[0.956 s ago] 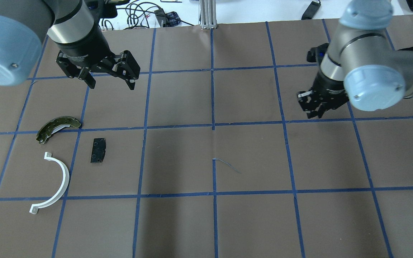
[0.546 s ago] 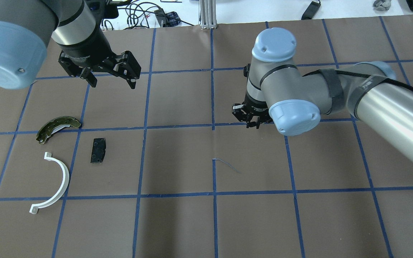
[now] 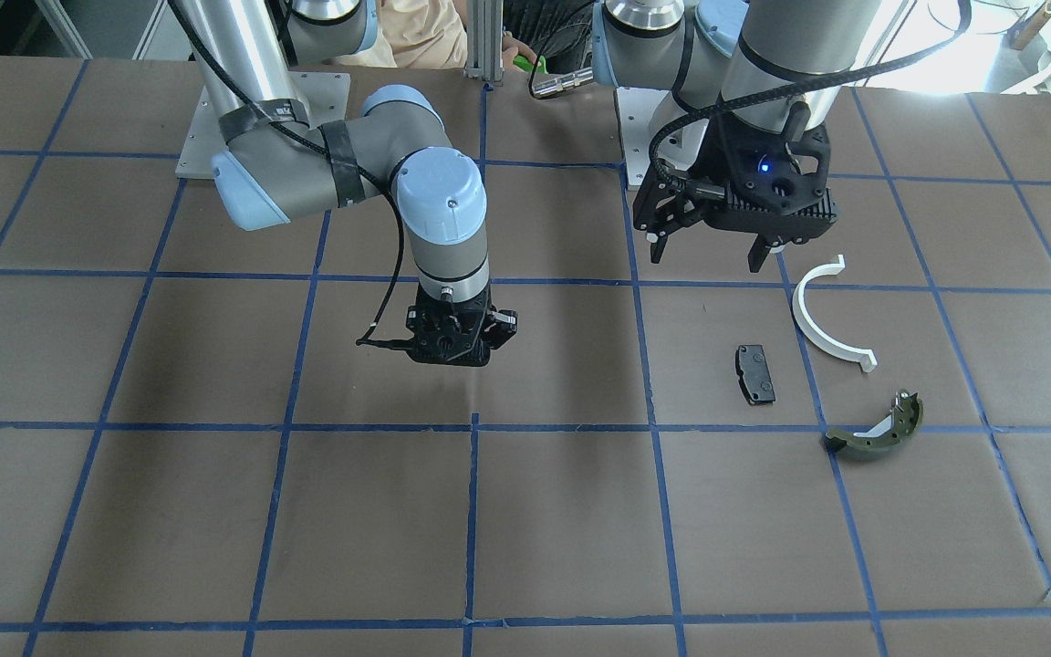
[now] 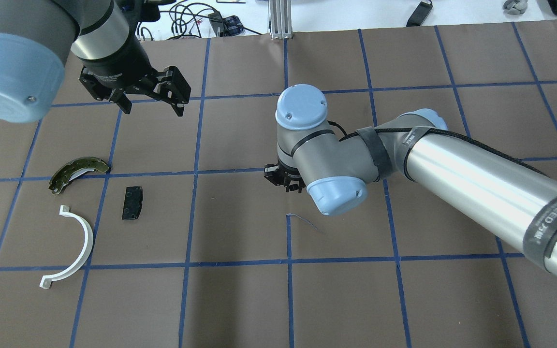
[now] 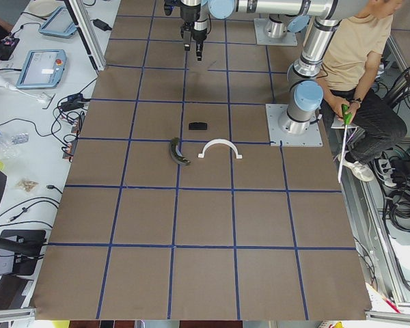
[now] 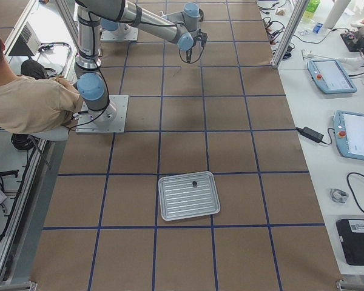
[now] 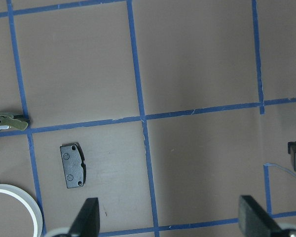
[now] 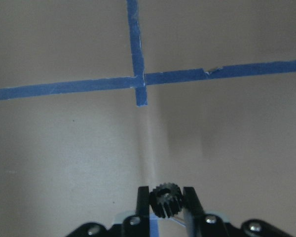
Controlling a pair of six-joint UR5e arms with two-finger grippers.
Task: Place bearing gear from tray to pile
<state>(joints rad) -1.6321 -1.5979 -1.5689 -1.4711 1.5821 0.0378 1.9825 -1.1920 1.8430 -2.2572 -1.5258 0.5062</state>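
- The right fingers (image 8: 144, 196) are closed narrow on the bearing gear (image 8: 167, 200). I see the small black toothed wheel pinched between the two tips, its teeth facing the wrist camera.
- The gear is in the air, clear of the surface (image 4: 240, 299). Brown paper and a crossing of blue tape lines lie below it.
- From overhead, the right arm's wrist hides most of these fingers. They hang near the middle of the surface, close to a tape crossing.
- The left fingers (image 7: 91, 217) are spread wide with nothing between them. They hover above the surface near the pile (image 3: 755, 374).
- The left wrist view looks down on the black plate (image 4: 132, 203), with an edge of the white half-ring (image 4: 89, 239) and a tip of the brake shoe (image 4: 68, 169) at its left side.
- These three parts of the pile lie flat on the robot's left side, each apart from the others, none touching.
- The gear and the right fingers are well apart from the pile, with about one grid square between them.
- The tray (image 6: 188, 203) sits far out on the robot's right, well away from both arms. One small dark part lies in it, too small for me to tell what it is.
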